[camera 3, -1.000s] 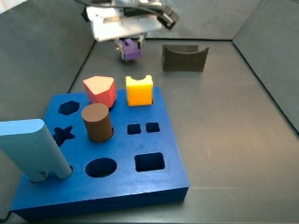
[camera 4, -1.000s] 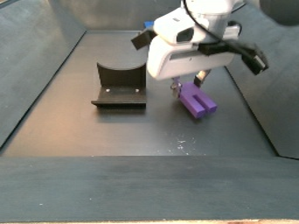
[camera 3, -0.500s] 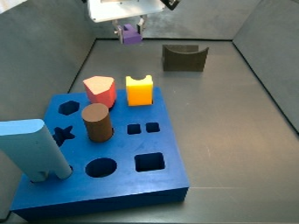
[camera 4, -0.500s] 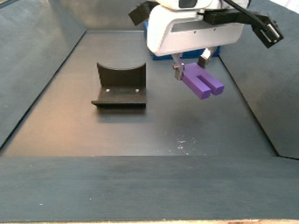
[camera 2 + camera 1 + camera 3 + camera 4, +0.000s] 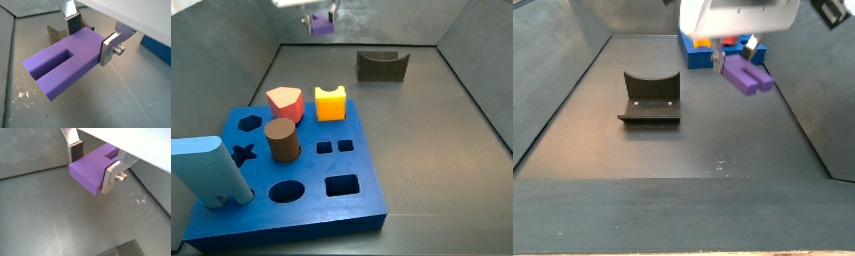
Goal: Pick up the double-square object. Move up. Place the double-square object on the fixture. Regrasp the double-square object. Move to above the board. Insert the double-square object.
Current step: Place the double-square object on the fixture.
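My gripper point(image 5: 93, 165) is shut on the purple double-square object point(image 5: 90, 169) and holds it high above the floor, near the upper edge of a side view point(image 5: 321, 27). In a wrist view the block's two prongs and its slot show point(image 5: 57, 67). It also shows in a side view point(image 5: 748, 76). The dark fixture point(image 5: 381, 65) stands on the floor to the right of the gripper, also in a side view point(image 5: 648, 99). The blue board point(image 5: 285, 170) lies at the front left.
On the board stand a light-blue tall block point(image 5: 211, 172), a brown cylinder point(image 5: 282, 140), a red peg point(image 5: 285, 102) and an orange-yellow block point(image 5: 331, 103). Grey walls point(image 5: 472, 70) enclose the floor on all sides.
The gripper has risen straight up with the purple block in it, from just above the floor to near the top of the side views. Nothing else moved.
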Controlling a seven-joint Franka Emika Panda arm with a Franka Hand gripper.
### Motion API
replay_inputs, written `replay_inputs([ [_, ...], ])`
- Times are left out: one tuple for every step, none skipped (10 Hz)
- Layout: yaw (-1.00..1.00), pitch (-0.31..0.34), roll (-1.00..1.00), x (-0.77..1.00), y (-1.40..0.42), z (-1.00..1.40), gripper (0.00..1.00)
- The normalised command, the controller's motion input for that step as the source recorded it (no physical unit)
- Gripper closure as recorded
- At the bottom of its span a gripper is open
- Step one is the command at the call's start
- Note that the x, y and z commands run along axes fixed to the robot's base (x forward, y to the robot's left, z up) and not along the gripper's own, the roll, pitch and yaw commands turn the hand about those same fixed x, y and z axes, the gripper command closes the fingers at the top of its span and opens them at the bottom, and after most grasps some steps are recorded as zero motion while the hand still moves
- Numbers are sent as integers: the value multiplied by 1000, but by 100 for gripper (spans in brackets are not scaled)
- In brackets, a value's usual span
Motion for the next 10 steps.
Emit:
replay_inputs([
  [6, 36, -37, -17, -13, 937, 100],
  [7, 39, -42, -15, -13, 834, 100],
  [8, 46, -51, -6, -13, 628, 100],
  [8, 54, -58, 1, -12, 474, 100],
  [8, 64, -65, 8, -11, 321, 100],
  [8, 73, -72, 16, -10, 168, 100],
  [-1000, 124, -89, 1000, -682, 445, 100],
  [-1000, 127, -91, 1000, -675, 437, 100],
  [-1000, 172, -110, 1000, -623, 414, 100],
  [-1000, 212, -145, 1000, -506, 349, 100],
])
